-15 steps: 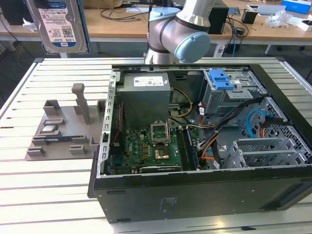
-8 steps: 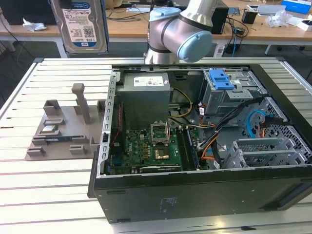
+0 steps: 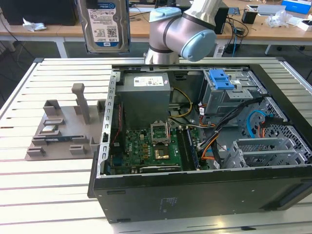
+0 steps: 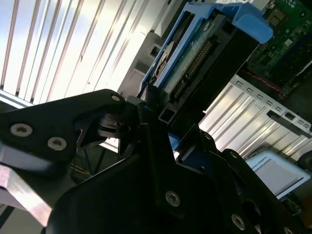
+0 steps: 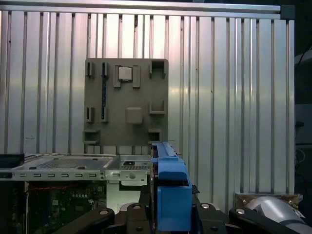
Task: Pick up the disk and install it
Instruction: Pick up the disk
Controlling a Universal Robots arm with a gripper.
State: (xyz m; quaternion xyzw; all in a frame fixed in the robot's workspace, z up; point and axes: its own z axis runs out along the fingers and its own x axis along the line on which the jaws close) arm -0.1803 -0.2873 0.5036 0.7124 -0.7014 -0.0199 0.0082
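On the slatted table (image 3: 58,195) lies an open computer case (image 3: 195,195), with a grey holder (image 3: 63,131) beside it at the exterior view's left. Well above the table, the arm (image 3: 180,29) holds the disk (image 3: 107,24) upright, label showing. The gripper (image 4: 155,114) is clamped on the disk's end.

We see a slatted alu. table (image 3: 48,195) w/ cluttered wooden desks (image 3: 273,31) behind it; bright light glares off the slats.
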